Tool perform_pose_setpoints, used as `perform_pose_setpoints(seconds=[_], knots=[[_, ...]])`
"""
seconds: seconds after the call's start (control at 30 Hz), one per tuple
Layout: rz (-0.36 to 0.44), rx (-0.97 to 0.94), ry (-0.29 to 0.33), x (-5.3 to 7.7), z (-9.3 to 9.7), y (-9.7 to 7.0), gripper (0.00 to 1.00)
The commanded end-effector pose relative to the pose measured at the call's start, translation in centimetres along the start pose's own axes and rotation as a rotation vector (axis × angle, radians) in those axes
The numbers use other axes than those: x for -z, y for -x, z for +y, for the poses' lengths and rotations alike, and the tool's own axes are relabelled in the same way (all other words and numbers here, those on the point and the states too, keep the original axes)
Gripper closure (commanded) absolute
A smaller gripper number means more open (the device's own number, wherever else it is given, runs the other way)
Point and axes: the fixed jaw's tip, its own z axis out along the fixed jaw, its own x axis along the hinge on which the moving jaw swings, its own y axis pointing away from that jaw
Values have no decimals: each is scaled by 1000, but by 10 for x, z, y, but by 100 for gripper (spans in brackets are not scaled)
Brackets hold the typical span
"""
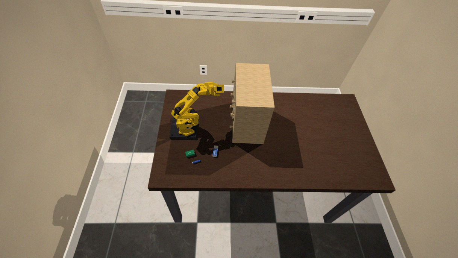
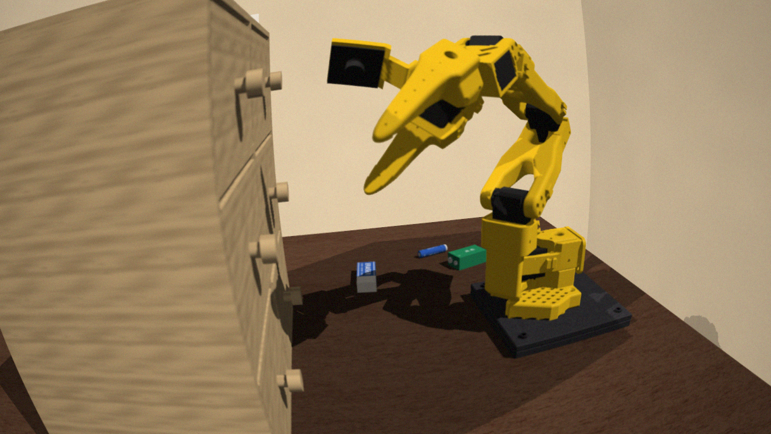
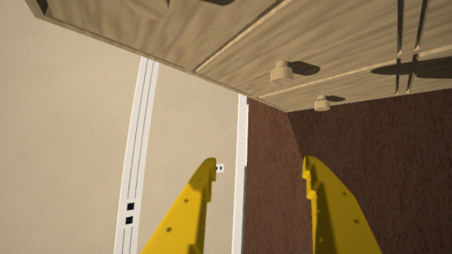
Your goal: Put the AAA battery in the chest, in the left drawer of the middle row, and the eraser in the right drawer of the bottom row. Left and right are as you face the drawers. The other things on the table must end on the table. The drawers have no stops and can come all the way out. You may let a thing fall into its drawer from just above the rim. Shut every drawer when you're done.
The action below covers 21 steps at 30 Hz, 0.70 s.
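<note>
My gripper (image 2: 373, 161) hangs part-closed and empty beside the wooden chest (image 1: 253, 102), probably nearest the far-side knobs. The AAA battery (image 1: 196, 162) and eraser (image 1: 215, 151) lie toward the table's (image 1: 320, 154) near-left corner, below and behind me.

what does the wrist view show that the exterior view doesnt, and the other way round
Only the wrist view shows the gap between the gripper fingers head on, with nothing in it, and a white rail on the wall.

Only the exterior view shows the eraser, the AAA battery, a green block and the arm's black base plate, all on the table.

Both show the wooden chest front with its round knobs, all drawers shut, the yellow fingers, and the dark table.
</note>
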Motion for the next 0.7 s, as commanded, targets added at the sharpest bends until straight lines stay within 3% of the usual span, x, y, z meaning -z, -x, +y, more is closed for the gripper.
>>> perform_pose_setpoints(seconds=[0.0,0.53,0.67], knots=[[-1,-46,68,3,12,-1,72],[3,-63,86,3,16,-2,79],[-27,-77,68,-14,6,2,79]])
